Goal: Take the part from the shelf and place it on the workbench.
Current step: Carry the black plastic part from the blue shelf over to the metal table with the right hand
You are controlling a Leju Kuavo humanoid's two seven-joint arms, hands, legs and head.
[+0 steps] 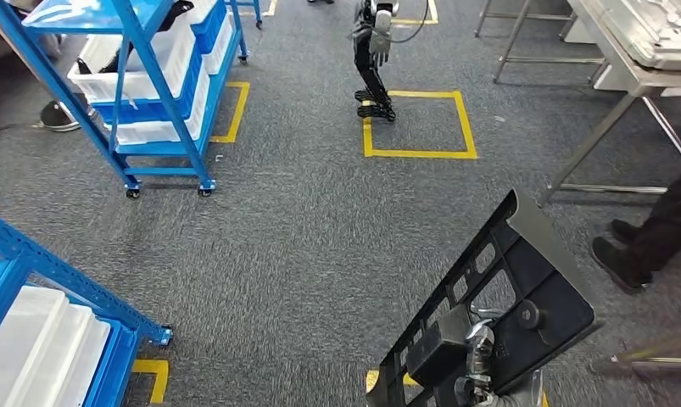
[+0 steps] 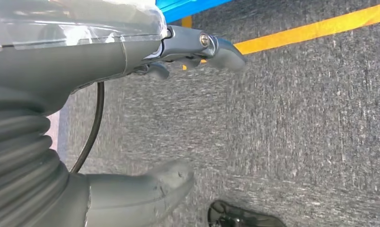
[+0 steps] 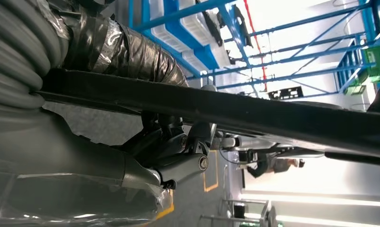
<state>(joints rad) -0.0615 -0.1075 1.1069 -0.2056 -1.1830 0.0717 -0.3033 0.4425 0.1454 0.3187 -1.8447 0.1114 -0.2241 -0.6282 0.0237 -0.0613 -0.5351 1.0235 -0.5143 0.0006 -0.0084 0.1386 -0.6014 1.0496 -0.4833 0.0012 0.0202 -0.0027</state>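
Note:
A flat black plastic part (image 1: 498, 309) with ribs and cut-outs tilts up at the lower right of the head view. My right hand (image 1: 477, 360) grips it from below, fingers wrapped around its lower section. In the right wrist view the part (image 3: 254, 113) runs edge-on as a dark bar, with my right hand (image 3: 178, 156) clamped on it. My left hand (image 2: 178, 113) hangs over the grey carpet, thumb and fingers apart, holding nothing. A metal workbench (image 1: 633, 72) stands at the far right. Blue shelves (image 1: 150, 93) holding white bins stand at the far left.
A second blue shelf (image 1: 40, 322) with white bins sits close at my lower left. Yellow floor squares (image 1: 417, 123) mark the carpet ahead, where another robot's dark legs (image 1: 372, 76) stand. A person's dark leg and shoe (image 1: 642, 237) are beside the workbench at right.

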